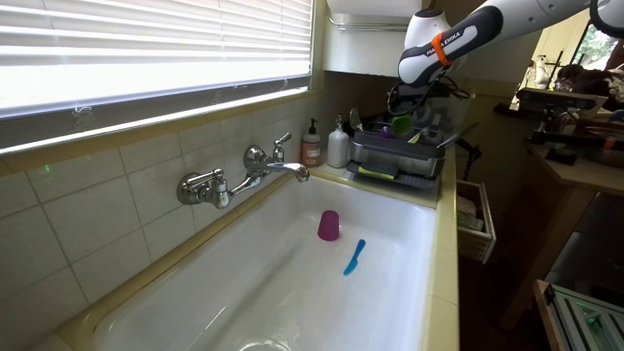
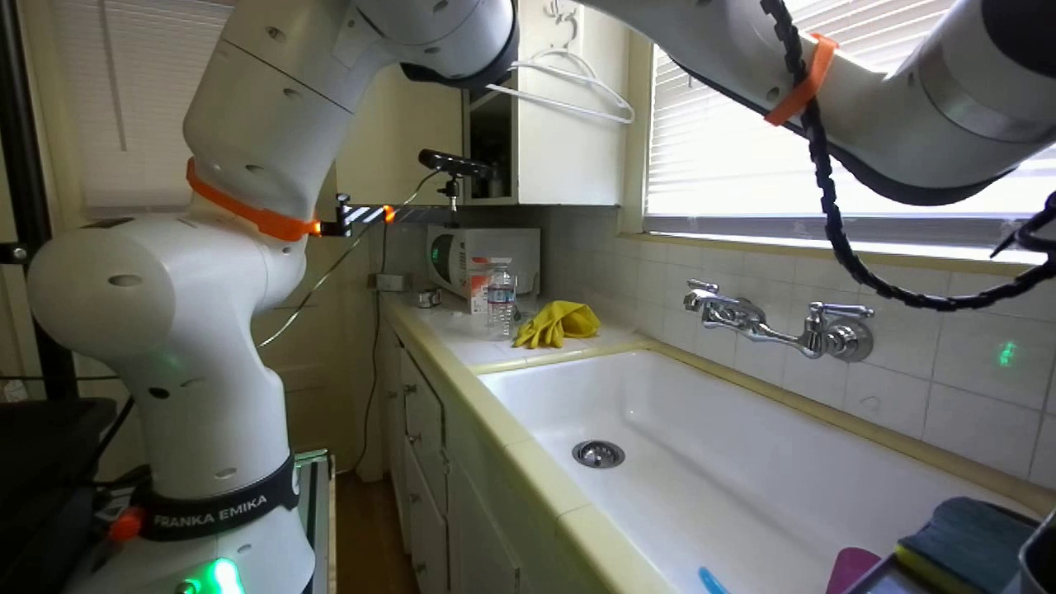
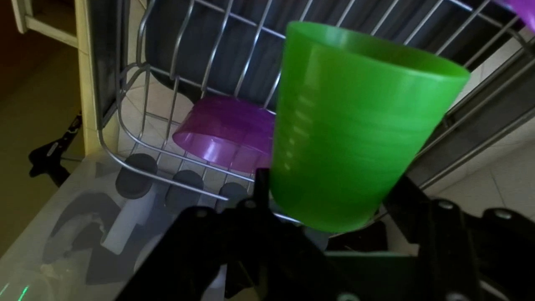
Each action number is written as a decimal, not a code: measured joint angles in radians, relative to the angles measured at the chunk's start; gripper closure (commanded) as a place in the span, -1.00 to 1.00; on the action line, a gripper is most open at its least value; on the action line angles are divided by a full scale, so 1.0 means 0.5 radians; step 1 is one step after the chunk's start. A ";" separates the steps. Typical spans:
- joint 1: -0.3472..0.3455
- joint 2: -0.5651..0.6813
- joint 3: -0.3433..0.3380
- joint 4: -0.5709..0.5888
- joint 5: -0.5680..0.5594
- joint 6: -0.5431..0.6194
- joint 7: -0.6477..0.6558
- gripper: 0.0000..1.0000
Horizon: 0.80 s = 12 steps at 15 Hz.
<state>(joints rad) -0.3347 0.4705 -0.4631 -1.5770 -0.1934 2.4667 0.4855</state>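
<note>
My gripper is shut on a green cup, with one dark finger on each side near its closed base. The cup's open rim points away from the gripper, over the wire dish rack. A purple cup lies tilted in the rack beside the green cup. Part of another purple thing shows at the top right corner. In an exterior view the green cup hangs just above the grey dish rack under the arm; the fingers are hard to make out there.
A magenta cup and a blue knife lie in the white sink. Two pump bottles, brown and white, stand beside the rack. A sponge lies before it. Utensils and a knife handle stick out. The faucet overhangs the sink.
</note>
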 measured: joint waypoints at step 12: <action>0.271 -0.292 -0.113 -0.390 -0.526 0.372 0.014 0.12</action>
<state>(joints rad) -0.1991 0.3243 -0.5194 -1.7721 -0.4565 2.6529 0.4923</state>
